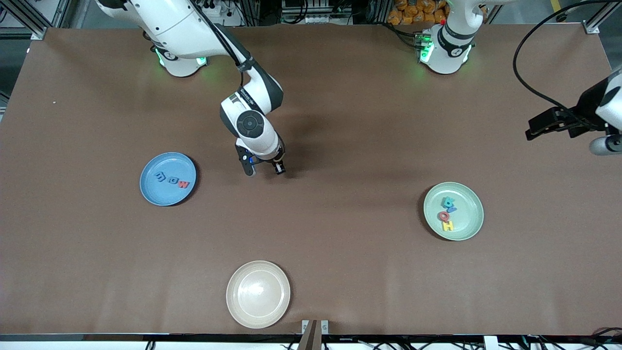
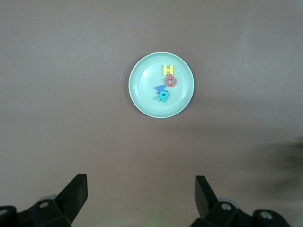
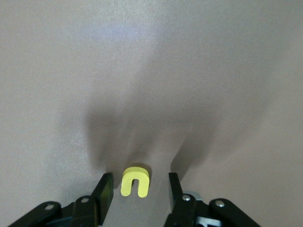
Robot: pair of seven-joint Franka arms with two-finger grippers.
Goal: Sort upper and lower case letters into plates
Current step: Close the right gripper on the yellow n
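The right wrist view alone is showing a yellow letter (image 3: 136, 181) lying on the worktop (image 1: 340, 146) between the right pincer (image 3: 137, 189)'s parted, untouching fingers. The left pincer (image 2: 141, 196) is hanging released, overlooking the green plate (image 2: 142, 101), still drawing away.

Even overhead light, soft shadows, slight blur

Matt brown table (image 1: 340, 243); glossy cream plate (image 1: 243, 311); matt yellow letter (image 3: 136, 181).
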